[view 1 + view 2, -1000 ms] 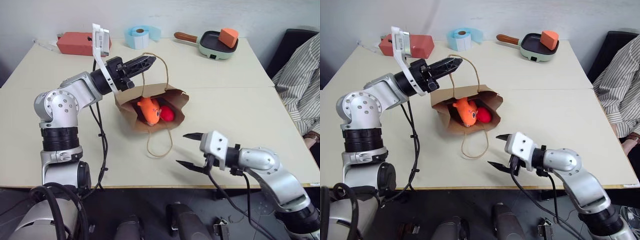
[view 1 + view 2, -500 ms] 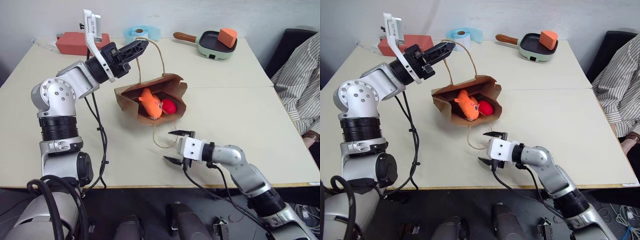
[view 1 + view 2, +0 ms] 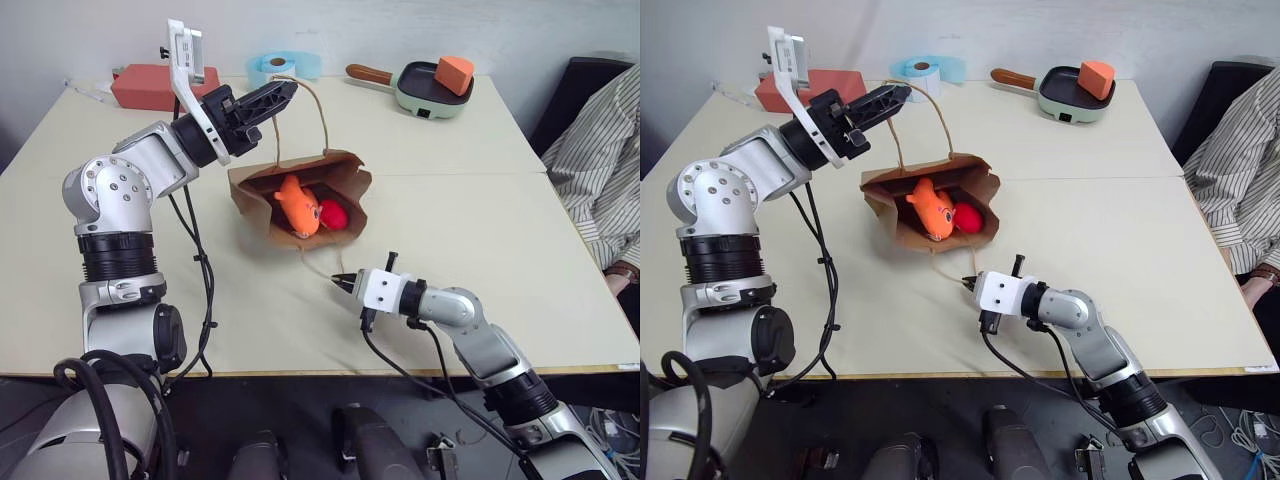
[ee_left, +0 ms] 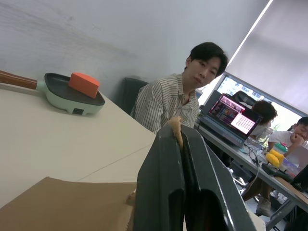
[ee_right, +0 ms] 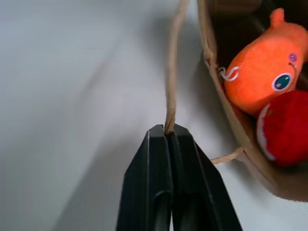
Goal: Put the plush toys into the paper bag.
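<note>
Both cord handles (image 5: 171, 72) are clamped, left gripper (image 3: 283, 93) and right gripper (image 5: 168, 131); laptops (image 4: 234, 120), probably, are caught by the left wrist view.

Cream table (image 3: 480, 230) against grey wall (image 3: 330, 25), perhaps a window (image 4: 284, 53).

Paper bag (image 3: 895, 205) holds 2 plush toys (image 3: 940, 212).

Brown paper bag (image 3: 258, 205) with tan cord handles (image 5: 172, 72); inside, an orange fish toy (image 3: 298, 206) and a red plush (image 3: 333, 214) with white underside. Beyond sit a red box (image 3: 140, 86), pale blue tape roll (image 3: 278, 70), mint-green pan (image 3: 430, 90) holding an orange block (image 3: 455, 72); striped shirt (image 3: 600, 150) on a person
</note>
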Action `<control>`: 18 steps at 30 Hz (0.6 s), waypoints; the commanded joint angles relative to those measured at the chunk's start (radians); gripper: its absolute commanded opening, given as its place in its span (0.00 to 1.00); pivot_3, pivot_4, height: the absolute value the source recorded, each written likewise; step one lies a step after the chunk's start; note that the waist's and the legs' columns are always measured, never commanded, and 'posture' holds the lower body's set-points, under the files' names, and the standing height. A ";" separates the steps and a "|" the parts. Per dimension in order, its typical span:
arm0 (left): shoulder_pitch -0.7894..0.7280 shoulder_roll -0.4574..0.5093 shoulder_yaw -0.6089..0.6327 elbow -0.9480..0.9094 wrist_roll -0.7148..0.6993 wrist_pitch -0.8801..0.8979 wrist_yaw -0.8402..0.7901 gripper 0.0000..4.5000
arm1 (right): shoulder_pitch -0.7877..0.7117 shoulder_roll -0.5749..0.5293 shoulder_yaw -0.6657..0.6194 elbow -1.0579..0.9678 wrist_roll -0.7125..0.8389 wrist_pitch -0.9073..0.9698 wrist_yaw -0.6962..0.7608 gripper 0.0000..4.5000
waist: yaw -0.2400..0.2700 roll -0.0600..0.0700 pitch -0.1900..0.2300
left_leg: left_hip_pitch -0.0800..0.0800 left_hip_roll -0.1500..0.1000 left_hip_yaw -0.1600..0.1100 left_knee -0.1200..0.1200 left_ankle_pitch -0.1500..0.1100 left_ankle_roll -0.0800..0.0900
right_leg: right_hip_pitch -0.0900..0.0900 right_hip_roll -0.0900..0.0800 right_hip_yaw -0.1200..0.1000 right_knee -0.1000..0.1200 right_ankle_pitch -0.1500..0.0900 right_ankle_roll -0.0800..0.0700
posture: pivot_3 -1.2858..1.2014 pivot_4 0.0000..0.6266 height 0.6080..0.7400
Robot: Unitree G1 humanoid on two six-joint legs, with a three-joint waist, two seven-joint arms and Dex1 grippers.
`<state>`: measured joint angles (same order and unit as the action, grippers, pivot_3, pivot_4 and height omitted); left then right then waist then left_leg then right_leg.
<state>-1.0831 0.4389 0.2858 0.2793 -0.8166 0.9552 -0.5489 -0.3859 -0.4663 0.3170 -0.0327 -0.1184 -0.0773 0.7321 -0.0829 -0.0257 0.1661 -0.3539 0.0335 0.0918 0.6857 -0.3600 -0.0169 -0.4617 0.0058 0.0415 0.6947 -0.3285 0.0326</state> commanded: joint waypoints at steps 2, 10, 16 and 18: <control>-0.011 0.004 0.007 -0.039 -0.003 -0.013 -0.014 0.00 | 0.009 -0.008 -0.041 -0.051 0.040 -0.031 0.008 0.01 | 0.000 0.000 0.000 | 0.000 0.000 0.000 0.000 0.000 0.000 | 0.000 0.000 0.000 0.000 0.000 0.000 | 0.52 0.24 1.00; -0.021 0.001 0.019 -0.073 -0.032 0.008 -0.010 0.00 | -0.028 -0.117 -0.161 -0.173 0.152 -0.123 0.095 0.01 | 0.002 0.000 0.000 | 0.000 0.000 0.000 0.000 0.000 0.000 | 0.000 0.000 0.000 0.001 0.000 0.000 | 0.52 0.24 1.00; -0.073 -0.008 0.114 -0.077 -0.119 0.036 0.054 0.00 | -0.208 -0.218 -0.295 -0.164 0.275 -0.078 0.154 0.01 | -0.001 0.000 0.000 | 0.000 0.000 0.000 0.001 0.000 0.000 | 0.000 0.000 0.000 0.000 0.000 0.000 | 0.52 0.24 1.00; -0.074 -0.014 0.129 -0.085 -0.136 0.038 0.068 0.00 | -0.273 -0.228 -0.306 -0.133 0.298 -0.063 0.172 0.01 | -0.001 0.000 0.000 | 0.000 0.000 0.000 0.002 0.000 0.000 | 0.000 0.000 0.000 0.000 0.000 0.000 | 0.52 0.24 1.00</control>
<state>-1.1316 0.4287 0.3874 0.2400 -0.9144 0.9960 -0.4908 -0.6290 -0.6868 0.0373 -0.1698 0.1452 -0.1480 0.8910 -0.0836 -0.0257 0.1661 -0.3536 0.0336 0.0919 0.6873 -0.3599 -0.0170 -0.4615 0.0060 0.0413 0.6950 -0.3285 0.0326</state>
